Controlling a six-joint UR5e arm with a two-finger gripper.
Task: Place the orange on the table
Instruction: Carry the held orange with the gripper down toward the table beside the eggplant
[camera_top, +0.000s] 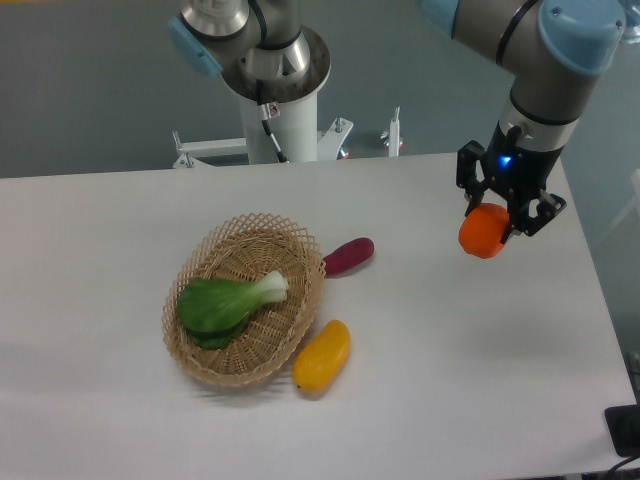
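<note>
The orange (482, 232) is a small, bright, round fruit held at the right side of the scene, over the white table (450, 380). My gripper (497, 218) points down from the arm at the upper right and is shut on the orange, its black fingers (527, 215) clasping the fruit's top and sides. The orange hangs well above the tabletop.
A woven wicker basket (215, 365) with a green leafy vegetable (228, 301) sits left of centre. A purple oblong vegetable (348, 255) lies by its right rim, a yellow-orange mango-like fruit (322, 355) at its lower right. The table's right edge is near the gripper.
</note>
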